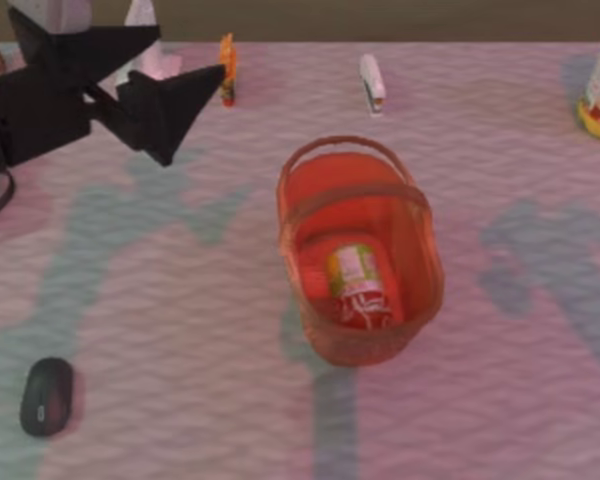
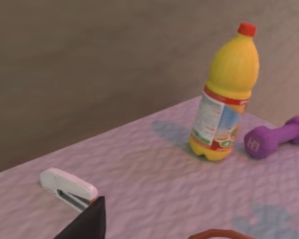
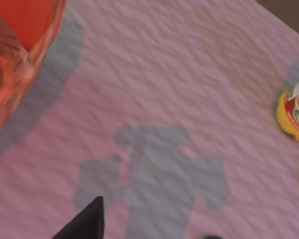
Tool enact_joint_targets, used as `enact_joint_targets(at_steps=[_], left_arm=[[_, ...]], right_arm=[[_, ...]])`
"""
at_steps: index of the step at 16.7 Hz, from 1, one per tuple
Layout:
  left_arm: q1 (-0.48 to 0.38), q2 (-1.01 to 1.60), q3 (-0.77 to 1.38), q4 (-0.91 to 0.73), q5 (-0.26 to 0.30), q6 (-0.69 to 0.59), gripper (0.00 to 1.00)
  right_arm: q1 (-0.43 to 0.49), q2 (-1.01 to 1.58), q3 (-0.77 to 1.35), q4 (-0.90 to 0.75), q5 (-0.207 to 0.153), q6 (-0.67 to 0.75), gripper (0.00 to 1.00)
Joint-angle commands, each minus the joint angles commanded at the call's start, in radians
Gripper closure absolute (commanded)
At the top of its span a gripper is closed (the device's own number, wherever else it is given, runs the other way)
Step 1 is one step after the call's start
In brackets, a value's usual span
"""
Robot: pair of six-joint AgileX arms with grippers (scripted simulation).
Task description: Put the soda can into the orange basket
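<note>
The soda can (image 1: pixel 359 285) is seen lying inside the orange basket (image 1: pixel 417 205) at table centre. The left gripper (image 1: pixel 185 110), fingers spread apart, is raised near the far left corner.

simulated tabletop, pink patterned cloth (image 1: pixel 180 330), plain backdrop

No readable text anywhere. The soda can (image 1: pixel 359 287) in the orange basket (image 1: pixel 320 195) carried a red-and-white label with white script-like marks, illegible. The yellow bottle (image 2: pixel 225 94) had a printed label with fine print and coloured graphics, too small to read. The purple dumbbell (image 2: pixel 275 136) showed a moulded mark on its end face, possibly characters, not decipherable.
</note>
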Motion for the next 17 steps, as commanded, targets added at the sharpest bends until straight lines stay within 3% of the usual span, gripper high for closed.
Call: enact_joint_targets(at_steps=[6,11,14,17], left_arm=[[0.087,-0.664,-0.300,-0.241,-0.334,0.016,0.00],[0.140,-1.149,-0.543,-0.419,-0.574,0.055,0.00],[0.161,-1.343,-0.665,-0.505,-0.684,0.077,0.00],[0.173,-1.456,-0.749,-0.563,-0.755,0.091,0.00]], right_arm=[[0.172,0.627,0.712,-0.402,0.007,-0.272,0.00],[0.291,1.057,1.151,-0.702,0.009,-0.458,0.00],[0.345,1.258,1.341,-0.844,0.007,-0.540,0.00],[0.378,1.378,1.454,-0.932,0.004,-0.590,0.00]])
